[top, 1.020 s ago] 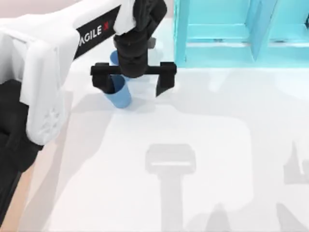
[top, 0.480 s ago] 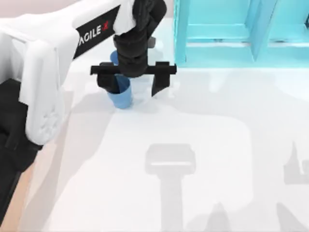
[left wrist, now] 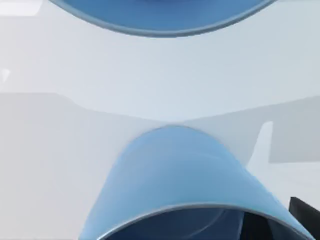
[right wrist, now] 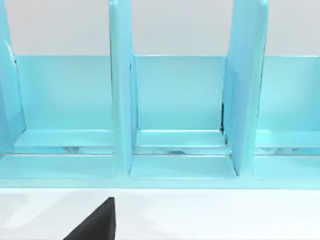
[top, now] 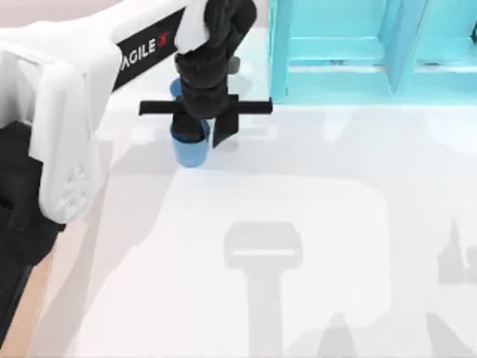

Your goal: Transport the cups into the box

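My left gripper [top: 201, 133] pinches the near cup [top: 189, 151] at the table's [top: 313, 224] ten o'clock.

One finger sits inside the rim, the other [top: 223, 128] outside at its three o'clock, both narrowed onto the wall. The second cup [top: 177, 89] stands just behind, at twelve o'clock from the first. The shelf [top: 343, 60] is at one o'clock. My right gripper's [right wrist: 95, 222] state I cannot tell.

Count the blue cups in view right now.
2. One cup stands on the table at the top view's upper left, with the left gripper closed around its rim. The second cup sits just behind it, mostly hidden under the left arm.
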Tool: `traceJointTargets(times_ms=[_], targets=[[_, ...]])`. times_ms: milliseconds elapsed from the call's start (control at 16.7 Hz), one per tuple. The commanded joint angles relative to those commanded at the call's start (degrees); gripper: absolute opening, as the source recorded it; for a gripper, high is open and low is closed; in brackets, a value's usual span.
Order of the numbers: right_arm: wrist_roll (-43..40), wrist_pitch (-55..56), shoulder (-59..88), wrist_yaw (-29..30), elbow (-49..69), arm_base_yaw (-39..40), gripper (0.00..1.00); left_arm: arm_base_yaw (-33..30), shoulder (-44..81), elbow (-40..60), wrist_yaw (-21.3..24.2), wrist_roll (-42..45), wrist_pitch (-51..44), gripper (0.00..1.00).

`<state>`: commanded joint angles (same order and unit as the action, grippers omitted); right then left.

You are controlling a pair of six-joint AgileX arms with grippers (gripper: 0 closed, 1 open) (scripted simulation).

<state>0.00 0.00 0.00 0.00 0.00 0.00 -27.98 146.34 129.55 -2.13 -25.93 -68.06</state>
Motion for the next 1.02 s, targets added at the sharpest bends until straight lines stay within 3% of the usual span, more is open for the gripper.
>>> traceJointTargets(times_ms=[600,1020], targets=[[0.0,0.0,0.0,0.0,0.0,0.0,1.0,0.1,-0.3,0.0,0.0,0.3,-0.2,0.0],[0.0,0.0,0.0,0.0,0.0,0.0,1.0,8.9,-9.0,2.0,0.6,9.0,-11.7,0.0]])
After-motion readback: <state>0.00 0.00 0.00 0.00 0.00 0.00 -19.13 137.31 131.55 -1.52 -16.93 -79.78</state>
